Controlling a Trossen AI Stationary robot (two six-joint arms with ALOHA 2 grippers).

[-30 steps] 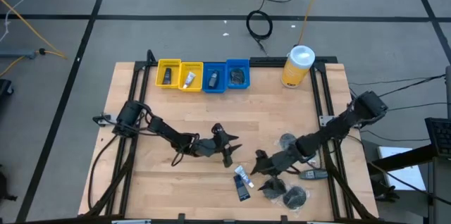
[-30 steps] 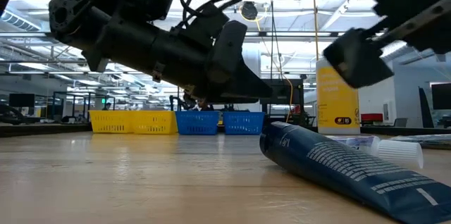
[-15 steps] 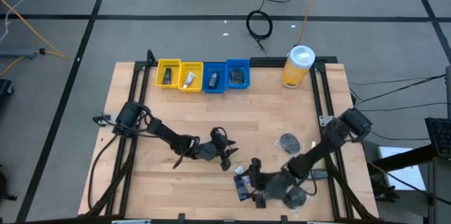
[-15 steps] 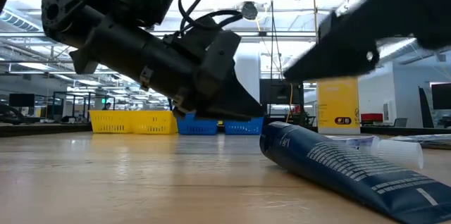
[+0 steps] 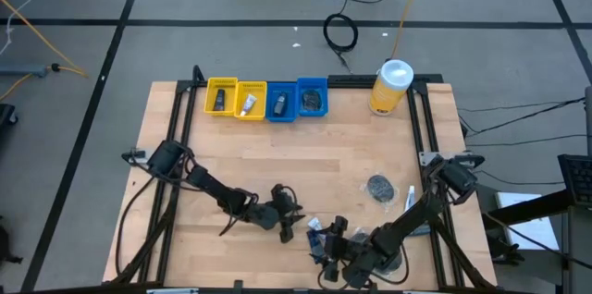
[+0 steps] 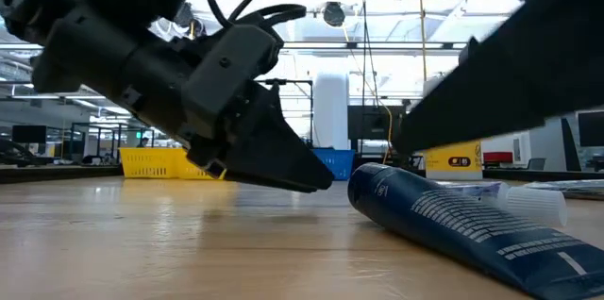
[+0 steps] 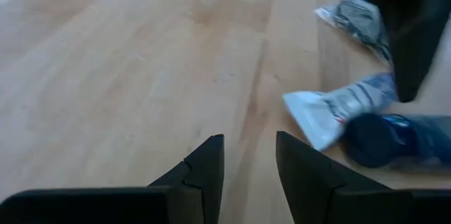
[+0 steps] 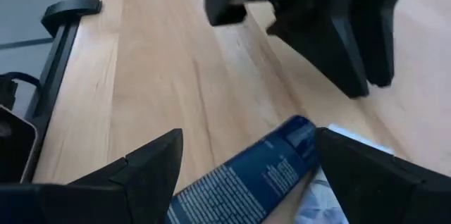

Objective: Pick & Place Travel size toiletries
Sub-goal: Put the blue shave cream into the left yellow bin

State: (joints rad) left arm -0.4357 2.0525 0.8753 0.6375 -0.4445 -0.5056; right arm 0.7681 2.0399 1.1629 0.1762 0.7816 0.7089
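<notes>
Near the table's (image 5: pixel 231 137) front edge, both arms reach low toward a dark blue tube (image 5: pixel 319 246) lying flat on the wood. Take that tube as the landmark.

Straddling the tube, the right gripper (image 5: pixel 331 238) has its fingers spread wide, one on each side, gripping nothing; its wrist view shows the tube (image 8: pixel 243 175) lying in the gap between them. A pale, crumpled tube (image 7: pixel 338 108) lies right against the blue one, on the side nearer the bins.

Just left of the tube, the left gripper (image 5: pixel 289 223) points toward it with its fingers (image 7: pixel 204 175) parted by a narrow gap and nothing held. From table height, this gripper (image 6: pixel 283 163) hangs just above the wood beside the tube's (image 6: pixel 453 220) capped end.

To the right of the tube and farther back, a dark round packet (image 5: pixel 378 186) lies alone on the wood, with a thin white tube (image 5: pixel 412 195) close beside it.

Far behind the tube, along the table's back edge, sit two yellow bins (image 5: pixel 236 98) and two blue bins (image 5: pixel 297 99) in a row, each holding a small item. A yellow canister (image 5: pixel 390 88) with a white lid stands to the right of the bins.
</notes>
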